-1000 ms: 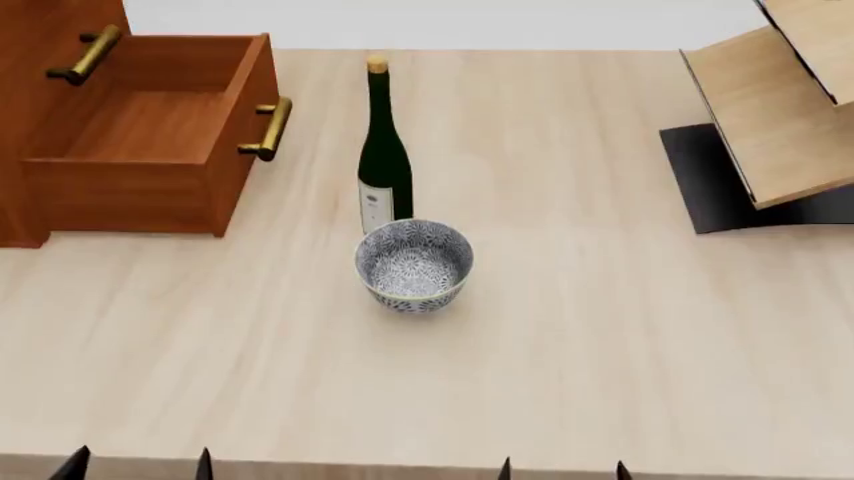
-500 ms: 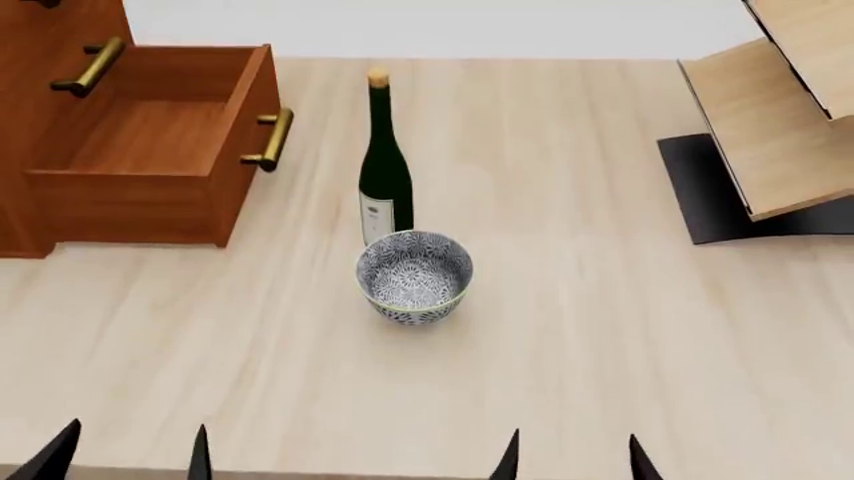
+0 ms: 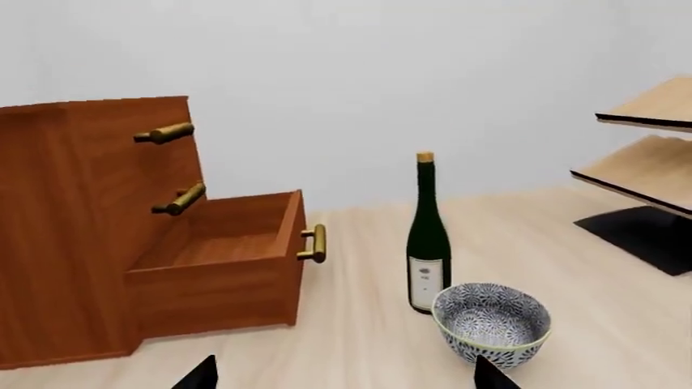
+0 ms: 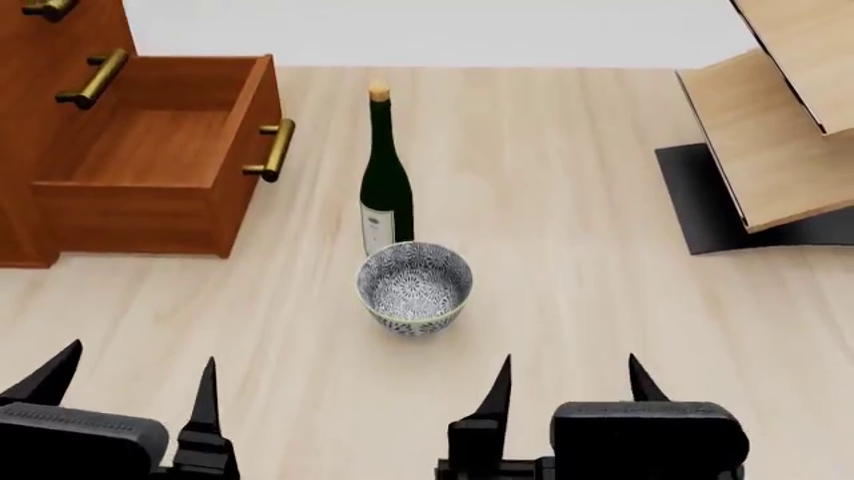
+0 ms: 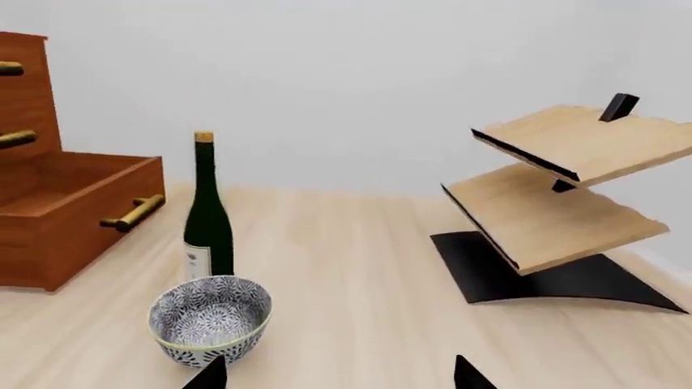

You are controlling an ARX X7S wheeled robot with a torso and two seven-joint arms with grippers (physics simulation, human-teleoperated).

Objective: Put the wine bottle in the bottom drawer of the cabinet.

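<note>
Dark green glass marks the wine bottle (image 4: 386, 180), standing upright near the middle of the pale desk (image 4: 601, 300), cork up and white label low on its body. Just beside it at six o'clock sits the patterned bowl (image 4: 414, 286), so close I cannot tell whether they touch. At about ten o'clock from the bottle the bottom drawer (image 4: 160, 150) stands pulled out of the cabinet (image 4: 40, 120) and looks empty, its brass handle facing the bottle. At two o'clock, well apart, a tan rack (image 4: 787, 110) rises on a black base. Both grippers hover at the near edge holding nothing: the left gripper (image 4: 130, 385) has its jaws spread wide, the right gripper (image 4: 571, 385) likewise. To reach well, I judge an arm should come at the bottle from the side, skirting the bowl, and close on the glass body above the label rather than the thin neck, keeping it upright. The top of the cabinet is cut off in the head view, the drawer's inner front corner is hidden, and the rack runs out of frame.
</note>
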